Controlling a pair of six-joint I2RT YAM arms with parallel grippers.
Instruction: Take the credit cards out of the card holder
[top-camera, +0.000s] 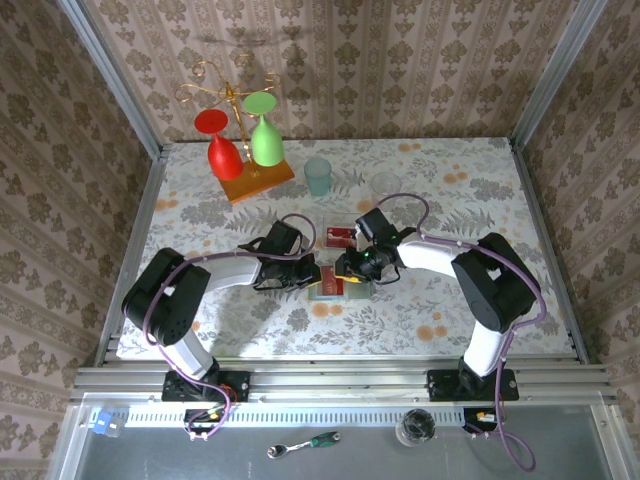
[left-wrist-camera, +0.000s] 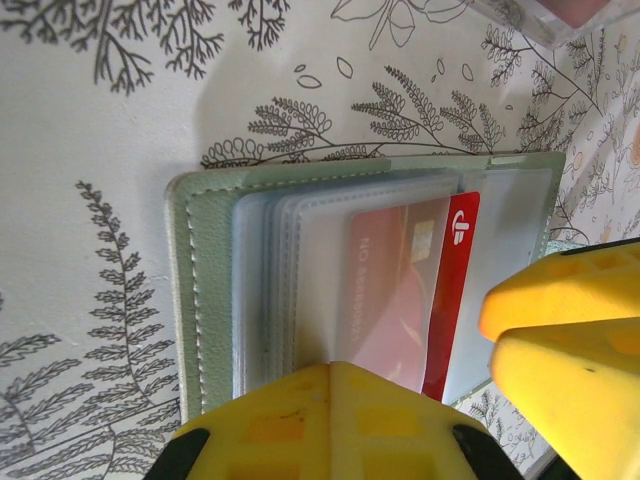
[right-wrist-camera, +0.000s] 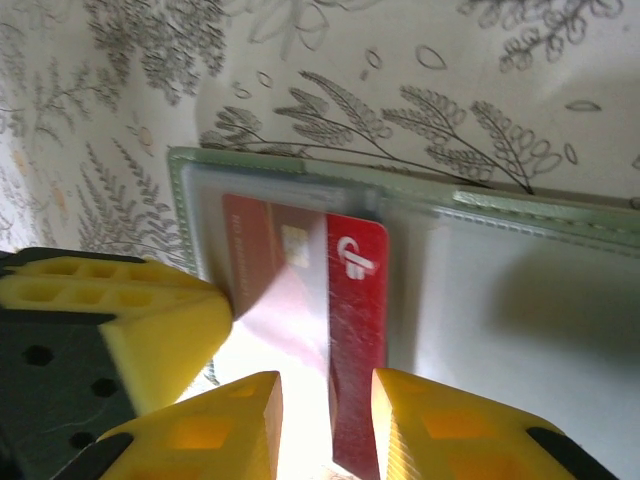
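The card holder (left-wrist-camera: 205, 300) is laid open and flat on the flower-patterned counter (top-camera: 450, 200), near its middle, between the two grippers. In the left wrist view its stitched grey-green edge is seen at the left, running up and down the picture, with a stack of clear sleeves fanned out to the right of it. A red credit card (right-wrist-camera: 355, 330) is lodged in the top sleeve. Its long axis lies parallel to that stitched edge, and a line of print runs along it. The strip bearing the white logo is bare and points away from the stitched edge, while the rest, chip included, is veiled by the sleeve. The left gripper (left-wrist-camera: 332, 395) is set down on the sleeves at the near end of the holder, its jaws pressed together. The right gripper (right-wrist-camera: 325, 400) is placed at the card's bare strip with its jaws part-spread, one finger on either side; the card is not yet gripped. Just beyond the holder a small flat red item in a clear casing (top-camera: 340, 236) is seen. Farther back stand a teal cup (top-camera: 318, 175), a clear glass (top-camera: 385, 185) and a wire rack (top-camera: 230, 90) hung with a red and a green wine glass, all well apart from the holder.
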